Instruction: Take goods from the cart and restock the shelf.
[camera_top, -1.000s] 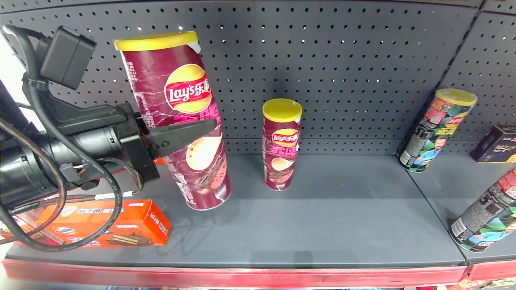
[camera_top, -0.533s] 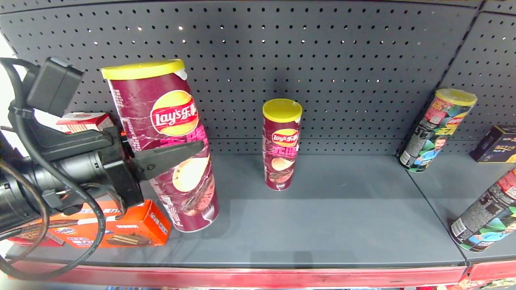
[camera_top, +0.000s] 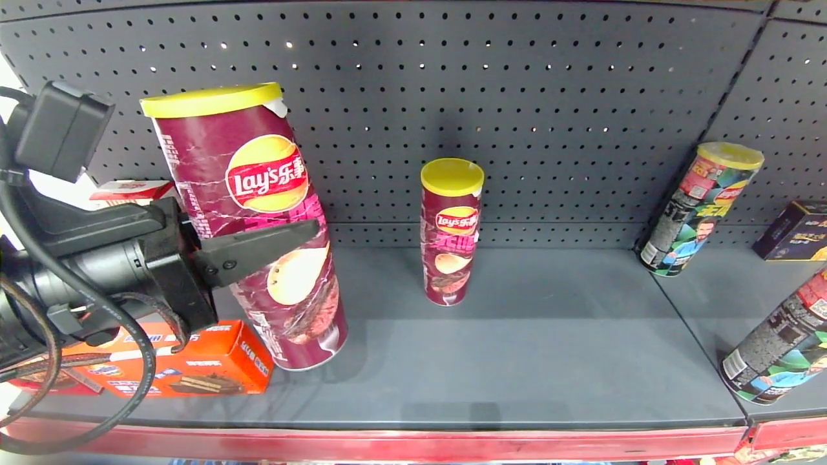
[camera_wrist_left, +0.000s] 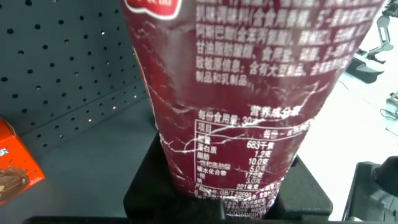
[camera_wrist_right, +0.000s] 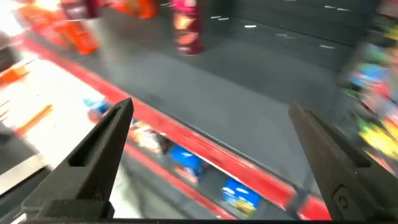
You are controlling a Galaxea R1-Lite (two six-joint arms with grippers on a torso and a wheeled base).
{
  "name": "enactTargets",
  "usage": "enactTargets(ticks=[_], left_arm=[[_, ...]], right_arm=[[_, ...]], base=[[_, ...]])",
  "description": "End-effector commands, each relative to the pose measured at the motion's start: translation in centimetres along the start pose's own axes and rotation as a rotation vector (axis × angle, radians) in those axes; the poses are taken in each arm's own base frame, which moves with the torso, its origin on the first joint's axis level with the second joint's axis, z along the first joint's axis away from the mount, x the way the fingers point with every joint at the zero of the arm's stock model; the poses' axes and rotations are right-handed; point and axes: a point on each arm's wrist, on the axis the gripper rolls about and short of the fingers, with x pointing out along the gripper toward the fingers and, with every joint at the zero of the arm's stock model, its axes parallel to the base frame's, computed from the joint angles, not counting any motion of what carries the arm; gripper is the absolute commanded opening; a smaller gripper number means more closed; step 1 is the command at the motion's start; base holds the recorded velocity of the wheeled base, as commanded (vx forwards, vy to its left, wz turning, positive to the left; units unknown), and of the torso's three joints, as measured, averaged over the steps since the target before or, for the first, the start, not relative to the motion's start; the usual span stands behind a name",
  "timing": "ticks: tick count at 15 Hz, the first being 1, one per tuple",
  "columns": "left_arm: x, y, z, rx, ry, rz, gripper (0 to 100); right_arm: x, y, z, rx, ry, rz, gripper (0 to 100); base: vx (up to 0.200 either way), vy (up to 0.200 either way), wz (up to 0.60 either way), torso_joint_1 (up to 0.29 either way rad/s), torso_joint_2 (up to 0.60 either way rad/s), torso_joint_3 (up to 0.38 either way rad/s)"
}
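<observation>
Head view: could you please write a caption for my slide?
Left gripper holds a tilted maroon chip can at the left end of the grey shelf, beside an orange box.

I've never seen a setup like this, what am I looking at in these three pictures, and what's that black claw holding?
This is a two-armed robot restocking a shelf. The wide picture comes from a camera on its head, the other two from cameras on its wrists. The left gripper, that claw, is shut on a tilted maroon chip can. On the shelf are a second maroon can and an orange box. The right gripper is open and empty, near the shelf's red edge.
</observation>
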Motion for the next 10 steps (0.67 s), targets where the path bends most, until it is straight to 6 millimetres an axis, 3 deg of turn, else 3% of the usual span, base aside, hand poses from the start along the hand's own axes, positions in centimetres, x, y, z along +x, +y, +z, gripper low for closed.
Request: enactTargets(ticks=[1, 2, 3, 5, 10], left_arm=[[0.0, 0.1, 0.0, 0.000, 0.001, 0.003, 0], [0.2, 0.2, -0.1, -0.003, 0.005, 0.003, 0], [0.2, 0.2, -0.1, -0.002, 0.003, 0.005, 0], [0.4, 0.3, 0.2, 0.001, -0.002, 0.006, 0], [0.2, 0.6, 0.0, -0.002, 0.003, 0.023, 0]], right_arm=[[4.0, -1.1, 1.7, 0.023, 0.118, 0.196, 100], [5.7, -1.0, 1.7, 0.023, 0.165, 0.256, 100], [5.7, -1.0, 1.7, 0.022, 0.165, 0.257, 100], [10.4, -0.4, 2.0, -0.009, 0.185, 0.282, 100], [14.2, 0.2, 2.6, -0.029, 0.258, 0.197, 100]], base=[[0.000, 0.000, 0.00, 0.000, 0.00, 0.000], [0.000, 0.000, 0.00, 0.000, 0.00, 0.000], [0.000, 0.000, 0.00, 0.000, 0.00, 0.000], [0.000, 0.000, 0.00, 0.000, 0.00, 0.000], [0.000, 0.000, 0.00, 0.000, 0.00, 0.000]])
